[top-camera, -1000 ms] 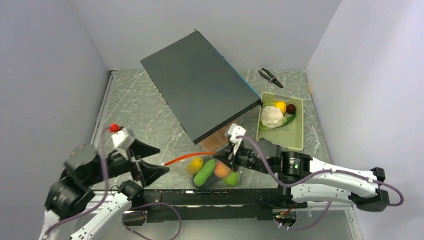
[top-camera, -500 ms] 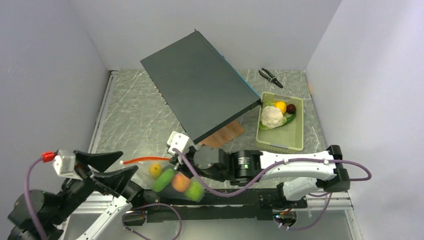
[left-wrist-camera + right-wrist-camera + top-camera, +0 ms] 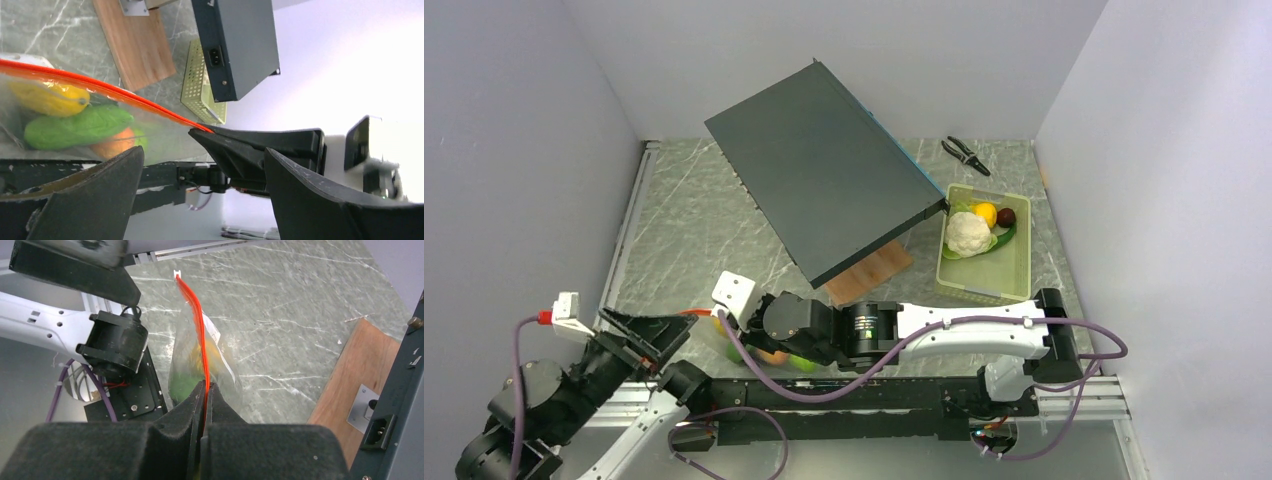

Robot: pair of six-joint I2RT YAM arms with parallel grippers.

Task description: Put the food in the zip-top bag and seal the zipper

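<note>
The zip-top bag (image 3: 160,137) is clear and holds a yellow piece (image 3: 47,97), a green piece (image 3: 75,127) and an orange (image 3: 112,147). Its orange-red zipper (image 3: 192,305) runs away from my right gripper (image 3: 206,385), which is shut on the strip. In the top view the right gripper (image 3: 754,328) reaches far left over the bag (image 3: 769,357). My left gripper (image 3: 664,335) is open beside the bag's left end; in its wrist view (image 3: 202,155) its jaws stand wide apart around the right gripper's tips. A cauliflower (image 3: 967,232), a yellow piece (image 3: 985,213) and an eggplant (image 3: 1006,216) lie in the tray.
The pale green tray (image 3: 989,280) stands at the right. A large dark box (image 3: 824,185) tilts over a wooden board (image 3: 874,272) mid-table. Black pliers (image 3: 965,153) lie at the back right. A black rail (image 3: 874,395) runs along the near edge.
My right gripper has carried the zipper's right end left, and the bag has moved left with it. My left arm has drawn back towards the near left, its gripper still open.
</note>
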